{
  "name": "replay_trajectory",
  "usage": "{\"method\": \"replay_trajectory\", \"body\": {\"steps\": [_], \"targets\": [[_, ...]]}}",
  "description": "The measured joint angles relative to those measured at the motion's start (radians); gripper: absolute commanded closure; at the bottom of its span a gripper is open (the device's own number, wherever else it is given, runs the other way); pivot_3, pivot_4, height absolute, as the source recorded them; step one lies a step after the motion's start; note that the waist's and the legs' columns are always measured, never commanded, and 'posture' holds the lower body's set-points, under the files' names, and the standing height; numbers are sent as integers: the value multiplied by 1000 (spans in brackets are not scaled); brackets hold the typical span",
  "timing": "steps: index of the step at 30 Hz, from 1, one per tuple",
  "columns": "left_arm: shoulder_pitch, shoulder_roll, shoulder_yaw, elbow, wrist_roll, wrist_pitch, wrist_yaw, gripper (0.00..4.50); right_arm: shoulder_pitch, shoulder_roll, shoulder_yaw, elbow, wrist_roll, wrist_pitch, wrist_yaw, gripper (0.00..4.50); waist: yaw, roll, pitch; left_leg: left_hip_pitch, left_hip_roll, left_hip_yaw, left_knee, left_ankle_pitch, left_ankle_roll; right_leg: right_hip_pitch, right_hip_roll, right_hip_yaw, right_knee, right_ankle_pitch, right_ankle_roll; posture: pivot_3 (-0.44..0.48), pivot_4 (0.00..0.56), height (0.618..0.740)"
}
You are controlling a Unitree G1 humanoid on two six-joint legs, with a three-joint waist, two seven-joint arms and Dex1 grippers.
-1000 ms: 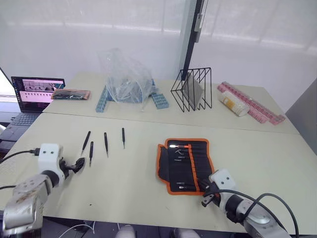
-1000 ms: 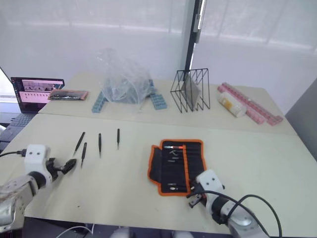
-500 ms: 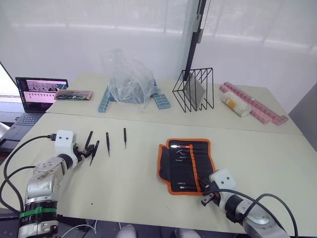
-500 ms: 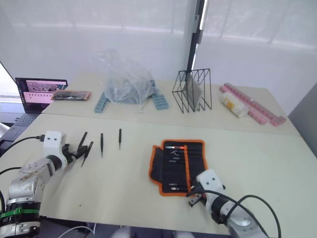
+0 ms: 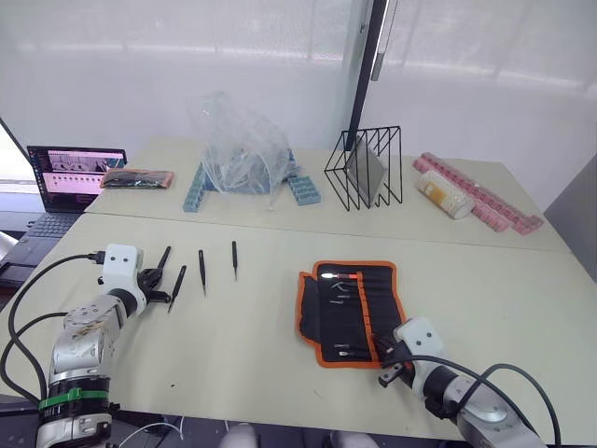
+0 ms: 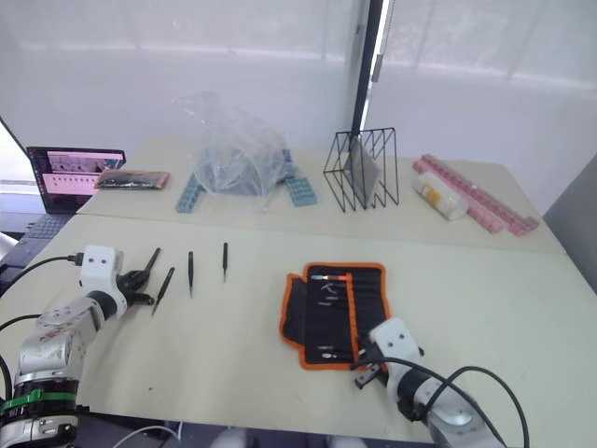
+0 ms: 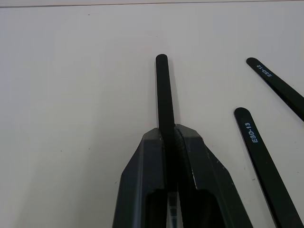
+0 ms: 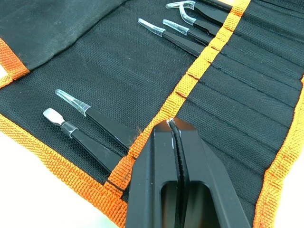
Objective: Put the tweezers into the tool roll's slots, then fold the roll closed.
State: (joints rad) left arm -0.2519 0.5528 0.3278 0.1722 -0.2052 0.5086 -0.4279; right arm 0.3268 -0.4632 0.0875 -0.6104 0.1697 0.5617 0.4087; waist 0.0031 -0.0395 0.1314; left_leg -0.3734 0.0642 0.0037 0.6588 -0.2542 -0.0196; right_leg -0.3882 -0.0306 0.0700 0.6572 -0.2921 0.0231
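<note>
Two pale beige tables, butted end to end.

Near table: open tool roll flat, right of centre; loose tweezers in loose row toward left side, well apart from roll.

Far table: laptop at left edge, flat orange-edged pack just beside it, crumpled clear plastic bag over blue blocks, black wire rack near middle, pink strips and white roll at right.
</note>
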Motion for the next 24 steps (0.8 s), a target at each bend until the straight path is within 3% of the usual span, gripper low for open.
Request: {"method": "replay_trajectory", "body": {"steps": [6, 11, 19, 24], "targets": [[-9, 65, -13, -97, -12, 3, -53, 4467, -2, -1, 3, -7, 0, 0, 2, 4500, -5, -10, 5, -11, 2, -1, 0, 1, -1, -8, 2, -2, -1, 3, -3, 0, 150, 720], [-180, 116, -84, -262, -84, 48, -166, 4467, -9, -4, 2, -6, -2, 0, 0, 4500, 1, -12, 5, -17, -1, 0, 0, 2, -4, -13, 2, -1, -1, 7, -7, 0, 150, 720], [-356, 67, -364, -388, -232, 239, -382, 4467, -12, 4, 16, -19, -2, 0, -13, 4500, -15, -10, 6, -17, 0, -1, 0, 2, -4, -13, 5, -1, -1, 3, -1, 0, 150, 720], [-497, -5, -581, -332, -208, 268, -480, 4467, -11, 5, 18, -25, -3, 1, -23, 4500, -15, -8, 8, -17, -1, -2, 0, 2, -3, -13, 6, 0, -1, 3, 0, 0, 150, 720]]}}
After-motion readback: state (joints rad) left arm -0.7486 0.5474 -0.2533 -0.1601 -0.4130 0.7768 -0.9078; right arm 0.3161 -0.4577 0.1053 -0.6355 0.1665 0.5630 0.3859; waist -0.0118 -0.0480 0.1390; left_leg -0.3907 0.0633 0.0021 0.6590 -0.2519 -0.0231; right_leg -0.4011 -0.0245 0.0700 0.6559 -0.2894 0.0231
